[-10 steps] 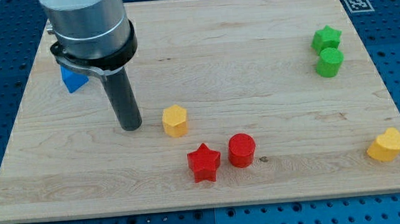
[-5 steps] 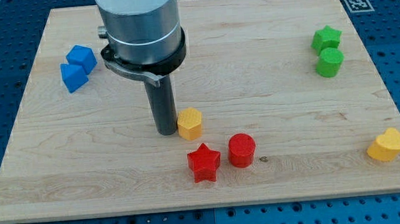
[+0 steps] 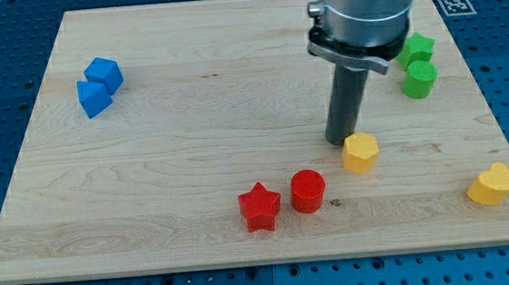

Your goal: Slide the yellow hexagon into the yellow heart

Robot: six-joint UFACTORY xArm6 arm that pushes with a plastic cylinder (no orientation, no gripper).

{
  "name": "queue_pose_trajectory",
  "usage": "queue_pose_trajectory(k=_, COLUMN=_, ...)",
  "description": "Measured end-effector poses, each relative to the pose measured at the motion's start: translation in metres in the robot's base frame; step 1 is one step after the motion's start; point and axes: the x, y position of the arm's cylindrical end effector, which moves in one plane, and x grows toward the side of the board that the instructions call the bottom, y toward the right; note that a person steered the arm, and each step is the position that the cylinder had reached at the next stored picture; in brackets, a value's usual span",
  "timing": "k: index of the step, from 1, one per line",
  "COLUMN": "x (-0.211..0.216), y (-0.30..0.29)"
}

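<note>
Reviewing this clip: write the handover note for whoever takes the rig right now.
My tip sits against the upper-left side of the yellow hexagon, right of the board's centre. The yellow heart lies apart from it, near the board's bottom-right corner.
Done: the hexagon has travelled rightward, past the red cylinder and red star.
Left: keep pushing right and slightly down until hexagon meets heart. The green blocks stay above the path.

red star point(image 3: 259, 206), red cylinder point(image 3: 308, 191), blue blocks point(image 3: 98, 85)
</note>
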Motion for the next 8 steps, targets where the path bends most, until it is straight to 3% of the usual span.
queue_pose_trajectory(k=4, x=0.029, y=-0.026)
queue_pose_trajectory(k=6, x=0.031, y=0.032)
queue_pose_trajectory(k=8, x=0.063, y=0.041)
